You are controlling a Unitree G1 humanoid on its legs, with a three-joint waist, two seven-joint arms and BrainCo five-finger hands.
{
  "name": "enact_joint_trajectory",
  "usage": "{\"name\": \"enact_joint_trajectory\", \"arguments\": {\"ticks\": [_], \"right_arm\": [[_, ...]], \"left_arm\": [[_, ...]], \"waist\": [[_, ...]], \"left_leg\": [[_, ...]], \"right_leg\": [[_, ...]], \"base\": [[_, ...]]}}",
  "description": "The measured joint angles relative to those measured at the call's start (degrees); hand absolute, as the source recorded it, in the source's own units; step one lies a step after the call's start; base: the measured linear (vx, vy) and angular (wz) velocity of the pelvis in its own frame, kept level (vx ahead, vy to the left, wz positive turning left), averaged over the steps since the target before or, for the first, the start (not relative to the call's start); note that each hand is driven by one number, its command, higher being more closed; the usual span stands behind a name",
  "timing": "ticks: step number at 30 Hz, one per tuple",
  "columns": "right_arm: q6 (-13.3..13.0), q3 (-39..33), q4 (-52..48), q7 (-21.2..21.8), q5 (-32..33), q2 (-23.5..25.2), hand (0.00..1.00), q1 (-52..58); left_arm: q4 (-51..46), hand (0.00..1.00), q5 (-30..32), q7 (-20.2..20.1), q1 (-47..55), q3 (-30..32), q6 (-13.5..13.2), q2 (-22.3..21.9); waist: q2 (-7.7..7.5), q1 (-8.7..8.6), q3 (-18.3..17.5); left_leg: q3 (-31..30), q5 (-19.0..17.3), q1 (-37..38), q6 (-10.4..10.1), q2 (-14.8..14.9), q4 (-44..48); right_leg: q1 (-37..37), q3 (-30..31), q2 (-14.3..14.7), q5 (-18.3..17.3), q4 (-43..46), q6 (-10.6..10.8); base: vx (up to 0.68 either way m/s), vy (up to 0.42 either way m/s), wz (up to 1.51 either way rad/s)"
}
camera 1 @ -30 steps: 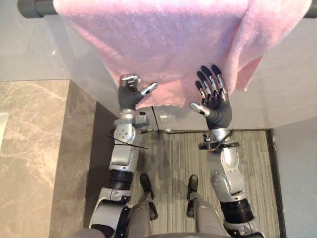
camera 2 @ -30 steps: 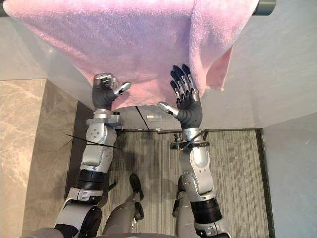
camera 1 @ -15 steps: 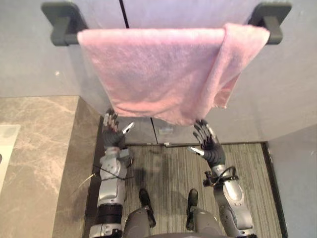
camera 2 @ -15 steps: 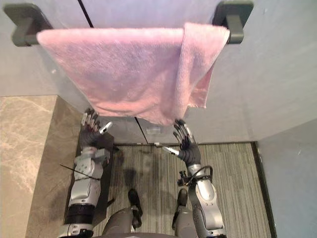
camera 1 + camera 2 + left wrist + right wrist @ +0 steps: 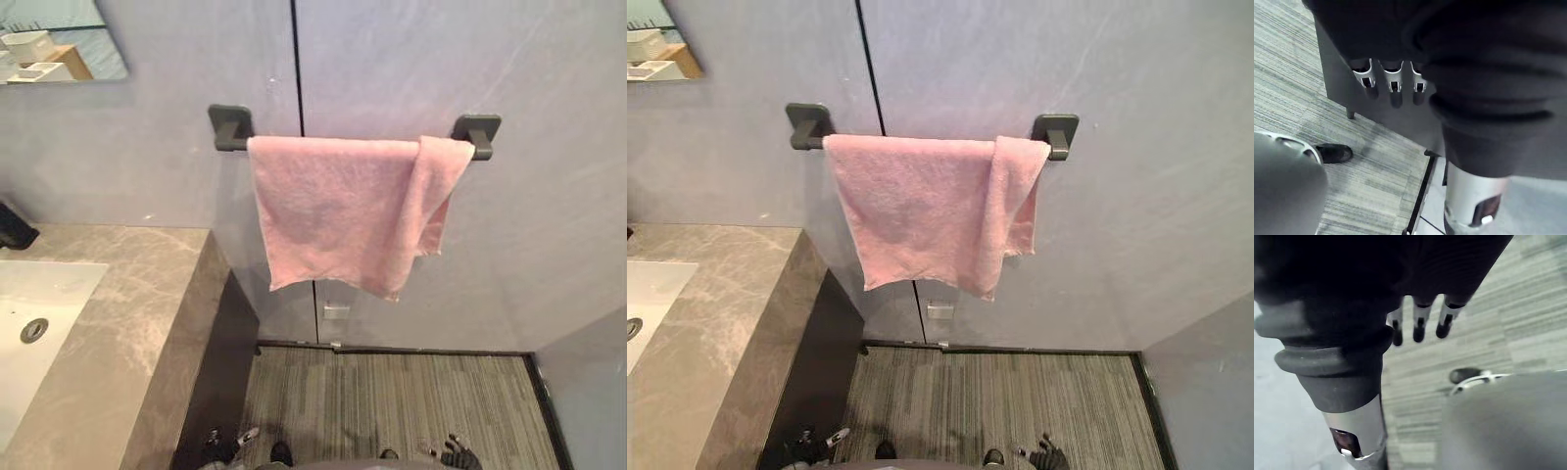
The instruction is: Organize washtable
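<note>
Left wrist view showed the left hand (image 5: 1394, 93) low over the floor (image 5: 1293, 88), fingers straight and loose, holding nothing. Right hand (image 5: 1419, 328) was the same, fingers relaxed and empty. Further off, the table (image 5: 127, 323) with its sink (image 5: 44, 313) sat at left, edge ending short of the towel. Farthest, the pink towel (image 5: 338, 211) draped over the rail (image 5: 231, 128), right end doubled over, probably hung to dry, with free wall and open room beneath.
</note>
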Motion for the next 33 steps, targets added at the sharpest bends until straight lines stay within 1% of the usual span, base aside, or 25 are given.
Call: {"name": "enact_joint_trajectory", "arguments": {"ticks": [6,8,9,10,11,12,13,14,15,16,17,18,19,20,22,24,25,26,27,28,29,30,31,32,33], "right_arm": [[1.08,1.48,1.57,0.29,-1.18,-0.63,0.0,-2.09],[1.1,3.24,1.8,0.22,-2.16,-1.07,0.0,-3.84],[1.14,3.77,1.84,0.17,-2.14,-1.34,0.0,-5.2],[1.1,3.62,1.19,0.0,-2.1,-0.93,0.0,-7.15],[0.86,3.56,-0.56,-0.46,-2.08,1.0,0.0,-8.08],[0.6,3.61,-0.81,-0.69,-2.08,1.37,0.0,-8.62],[0.65,3.52,-1.78,-0.92,-2.08,1.72,0.0,-8.77],[0.71,3.37,-2.54,-0.9,-2.06,2.1,0.0,-8.2],[0.75,3.19,-3.01,-0.89,-2.02,2.26,0.0,-7.53],[0.84,1.99,-4.57,-0.87,-1.72,2.27,0.0,-6.57],[0.74,0.49,-4.72,-0.87,-1.59,2.32,0.0,-6.44],[0.89,-0.55,-4.7,-0.85,-1.51,2.41,0.0,-6.48],[1.38,-1.39,-4.6,-0.82,-0.98,3.17,0.0,-5.68],[1.46,-1.4,-4.6,-0.78,-0.12,3.95,0.0,-5.27],[1.61,-1.41,-4.71,-0.78,0.65,4.45,0.0,-5.46],[1.66,-1.18,-5.51,-0.7,0.72,4.59,0.0,-5.17],[1.65,-1.02,-6.51,-0.61,0.69,4.49,0.0,-4.68],[1.61,-0.84,-7.01,0.23,0.65,4.28,0.0,-4.48],[1.59,-0.85,-7.05,0.55,0.61,4.16,0.0,-4.53],[1.57,-0.89,-7.01,0.75,0.59,4.03,0.0,-4.56],[1.64,-0.87,-6.75,1.15,0.42,3.83,0.0,-4.6],[1.67,-0.88,-6.65,1.24,0.32,3.81,0.0,-4.61],[1.73,-0.92,-6.38,1.42,0.21,3.93,0.0,-4.54],[1.73,-1.13,-6.3,1.41,0.34,4.12,0.0,-4.38],[1.74,-1.18,-6.23,1.41,0.45,4.14,0.0,-4.34]], "left_arm": [[1.56,0.0,-2.68,-2.34,-0.41,0.86,0.46,0.65],[1.39,0.0,-5.45,-2.21,-2.04,0.18,0.46,0.73],[1.02,0.0,-6.5,-2.18,-2.83,-1.38,0.46,0.42],[-0.83,0.0,-7.23,-2.19,-3.08,-2.77,0.45,0.26],[-3.19,0.0,-7.27,-2.2,-3.89,-2.75,0.48,0.1],[-3.75,0.0,-7.28,-2.16,-3.92,-2.69,0.49,-0.63],[-4.09,0.0,-7.07,-2.29,-3.36,-3.13,0.49,-2.15],[-4.13,0.0,-7.09,-2.41,-3.0,-3.25,0.47,-2.7],[-4.12,0.0,-7.08,-2.4,-3.02,-3.27,0.47,-2.96],[-4.06,0.0,-7.06,-2.4,-2.94,-3.45,0.42,-3.5],[-4.09,0.0,-6.87,-2.44,-3.13,-4.05,0.4,-3.7],[-4.15,0.0,-6.37,-2.53,-3.19,-4.77,0.43,-3.97],[-4.17,0.0,-5.21,-2.49,-3.91,-5.69,0.48,-3.22],[-4.16,0.0,-5.01,-2.5,-4.88,-7.05,0.49,-2.5],[-4.08,0.0,-4.4,-2.51,-5.62,-9.4,0.77,-1.63],[-4.08,0.0,-3.24,-2.54,-5.66,-10.13,0.96,-1.62],[-4.12,0.0,-2.83,-2.52,-5.37,-10.12,0.95,-1.77],[-4.12,0.0,-2.67,-2.44,-5.21,-9.67,0.94,-1.57],[-4.12,0.0,-2.45,-2.4,-5.09,-9.19,0.95,-1.51],[-4.12,0.0,-1.92,-2.38,-4.71,-9.03,0.97,-1.37],[-4.19,0.0,-1.63,-2.38,-4.43,-8.68,0.93,-1.35],[-4.2,0.0,-1.62,-2.39,-4.23,-8.62,0.91,-1.31],[-4.16,0.0,-0.88,-2.42,-3.98,-7.88,0.91,-1.3],[-4.17,0.0,-0.65,-2.41,-4.2,-7.44,0.89,-1.32],[-4.09,0.0,-0.63,-2.43,-4.28,-7.3,0.89,-1.3]], "waist": [[0.11,-0.06,-0.04],[-0.24,-0.09,1.06],[0.06,0.1,1.86],[0.82,-0.21,2.85],[0.0,0.27,3.81],[0.61,0.78,4.33],[1.97,1.46,4.62],[3.06,1.13,4.43],[3.58,0.63,4.39],[4.59,-0.72,3.98],[4.9,-1.37,3.88],[4.93,-1.78,3.52],[2.78,-2.45,3.44],[1.13,-2.55,3.54],[-0.1,-2.63,4.11],[-0.23,-2.57,4.6],[0.18,-2.58,4.74],[0.28,-2.36,4.68],[0.36,-2.23,4.66],[0.41,-1.93,4.62],[0.33,-1.37,4.4],[0.27,-1.27,4.31],[-0.28,-1.04,3.84],[-1.11,-1.26,3.46],[-1.08,-1.38,3.4]], "left_leg": [[-3.07,1.08,-2.46,0.63,0.01,0.93],[-4.39,-0.2,-6.07,0.58,0.85,6.11],[-5.04,-0.87,-9.12,0.6,2.41,10.75],[-6.02,-0.9,-11.85,0.5,4.15,14.41],[-4.43,-7.83,-13.49,1.24,6.77,24.52],[-3.04,-11.43,-14.62,2.11,8.97,32.6],[-1.53,-15.68,-14.41,1.1,12.44,45.41],[-0.87,-16.25,-12.76,0.25,13.16,50.32],[-0.79,-16.22,-11.79,0.19,13.41,51.94],[-0.49,-16.87,-9.52,-0.91,14.03,52.36],[0.85,-18.39,-8.82,-2.62,13.89,49.46],[2.87,-19.39,-8.44,-2.71,12.73,46.36],[4.0,-19.55,-7.68,-2.72,9.1,39.86],[4.12,-19.64,-7.08,-2.55,6.91,35.25],[4.74,-20.32,-6.75,-1.32,5.43,31.43],[5.59,-20.3,-6.0,-1.29,5.43,30.93],[7.06,-20.28,-5.46,0.41,5.99,30.01],[8.23,-19.91,-4.92,1.6,6.28,29.37],[8.46,-19.48,-4.84,1.56,6.62,29.11],[8.38,-18.09,-4.52,1.15,6.87,27.86],[8.15,-15.84,-4.18,0.51,6.88,25.36],[8.03,-15.32,-4.25,0.46,6.87,24.95],[6.88,-12.98,-5.08,-0.6,6.78,23.24],[4.25,-10.66,-6.63,-1.57,6.35,22.29],[2.73,-9.75,-7.34,-2.18,5.83,21.71]], "right_leg": [[0.1,-2.69,0.25,0.27,-0.13,-0.02],[-0.21,-4.45,0.41,0.29,0.47,-0.61],[-1.38,-4.57,1.0,-0.05,2.37,-1.2],[-2.91,-3.88,1.98,0.11,4.28,-3.35],[-3.16,-3.53,1.99,-1.1,5.48,-3.73],[-3.05,-3.55,2.71,-1.66,6.16,-3.77],[-3.01,-2.0,4.09,-1.77,7.55,-4.07],[-2.99,-1.0,4.15,-1.73,7.86,-3.99],[-2.9,-0.93,4.08,-1.54,7.87,-3.69],[-3.59,-0.91,3.83,-0.57,7.77,-2.95],[-4.39,-0.81,3.62,0.32,7.77,-2.53],[-5.06,-0.76,3.24,1.16,7.62,-2.08],[-7.37,-0.83,1.38,2.12,7.73,-2.24],[-9.22,-0.97,0.02,2.91,8.11,-2.32],[-11.82,-1.13,-1.11,3.37,10.48,-2.17],[-12.29,-0.99,-1.99,3.15,13.25,-1.95],[-12.54,-0.64,-2.47,2.03,15.47,-2.09],[-15.12,-0.51,-3.23,-2.04,24.47,-4.15],[-16.39,-0.15,-3.46,-4.18,30.22,-4.34],[-17.18,0.8,-3.51,-6.86,37.05,-3.91],[-16.8,3.52,-3.4,-9.53,42.75,-2.45],[-16.67,4.35,-3.36,-9.94,43.47,-2.0],[-15.21,9.4,-3.08,-12.65,44.1,1.0],[-14.16,13.8,-1.53,-16.36,42.78,3.03],[-13.84,15.08,-0.49,-16.89,41.86,2.73]], "base": [[0.01,-0.016,0.25],[-0.02,-0.035,0.44],[-0.1,-0.065,0.4],[-0.14,-0.044,0.24],[-0.13,-0.018,0.04],[-0.16,0.025,-0.48],[-0.15,0.059,-0.64],[-0.14,0.092,-0.56],[-0.15,0.181,-0.2],[-0.15,0.178,-0.03],[-0.19,0.229,0.01],[-0.14,0.171,0.21],[-0.18,0.176,0.29],[-0.12,0.093,0.29],[-0.18,0.086,0.15],[-0.25,0.025,0.12],[-0.31,-0.052,0.07],[-0.25,-0.082,0.01],[-0.21,-0.157,-0.02],[-0.15,-0.25,-0.04],[-0.13,-0.286,-0.03],[-0.09,-0.352,0.1],[-0.09,-0.411,0.46],[-0.1,-0.441,0.66],[-0.12,-0.418,0.86]]}}
